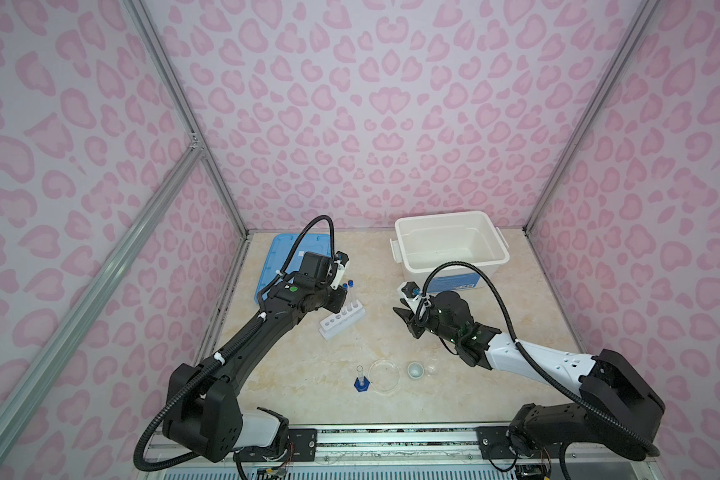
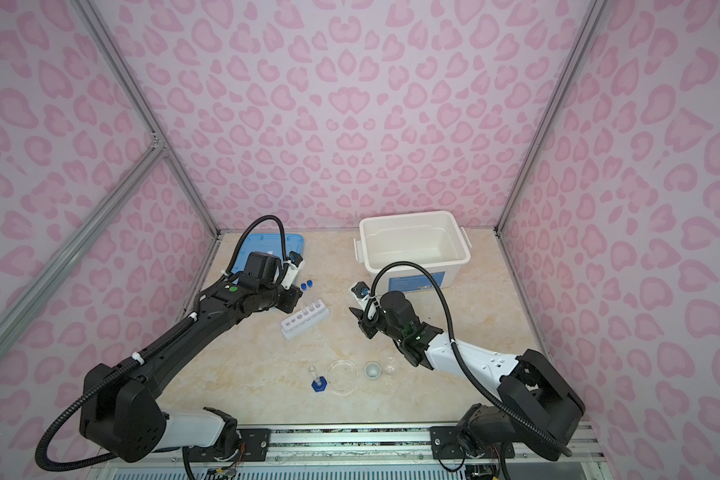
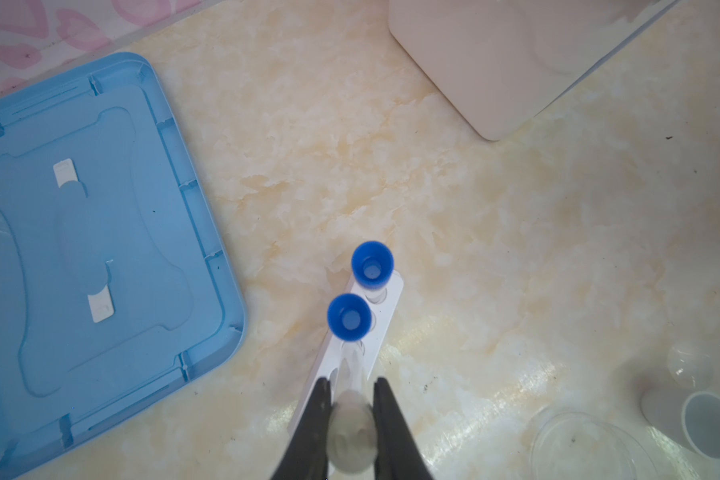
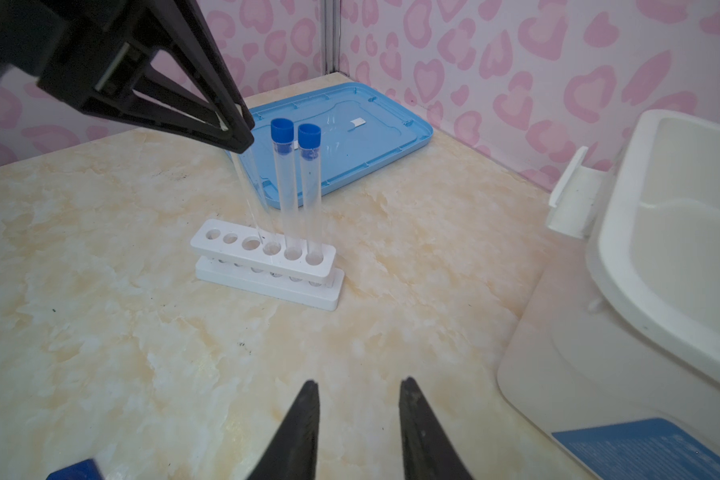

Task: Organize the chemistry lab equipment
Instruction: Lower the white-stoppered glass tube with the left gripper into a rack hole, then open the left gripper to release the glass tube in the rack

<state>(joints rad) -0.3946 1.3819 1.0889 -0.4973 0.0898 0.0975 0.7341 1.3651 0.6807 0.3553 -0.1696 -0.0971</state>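
Left claw (image 3: 352, 384) is clamped on the white-capped tube (image 3: 352, 432), its lower end in the rack (image 4: 267, 266) beside two upright blue-capped tubes (image 4: 285, 174). Right claw (image 4: 358, 386) hangs apart, empty, above the worktop (image 4: 142, 332).

The walls (image 1: 350, 104) all around are pale with lots of pink heart spots. Shiny metal bars (image 1: 171, 83) run up the corners, and one slants across the left wall. The table (image 1: 308, 374) looks like cream stone with yellow swirls and a few dark specks, soft light shines off it, and a metal rail (image 1: 391, 436) runs along its near edge.
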